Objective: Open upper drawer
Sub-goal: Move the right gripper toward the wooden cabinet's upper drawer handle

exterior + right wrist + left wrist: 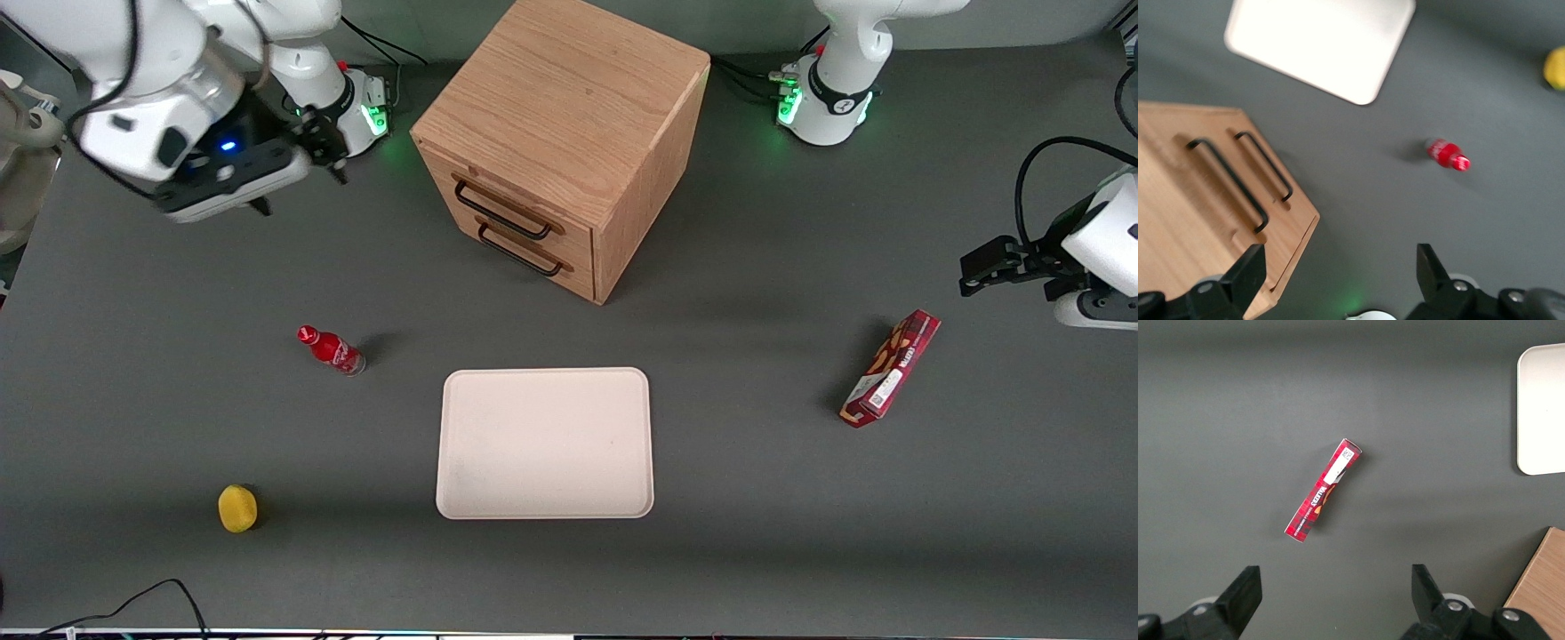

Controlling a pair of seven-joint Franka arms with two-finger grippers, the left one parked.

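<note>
The oak cabinet (569,98) stands at the back middle of the table, its drawer fronts turned toward the working arm's end. The upper drawer (524,200) sits flush and shut, with its black bar handle (502,212) above the lower drawer's handle (520,252). My right gripper (298,188) hangs open above the table, off toward the working arm's end from the cabinet and apart from it. In the right wrist view the gripper (1338,280) holds nothing, and the upper drawer's handle (1228,181) lies ahead of one finger.
A pale tray (545,442) lies nearer the front camera than the cabinet. A small red bottle (332,350) and a yellow object (237,508) sit toward the working arm's end. A red snack box (891,367) lies toward the parked arm's end.
</note>
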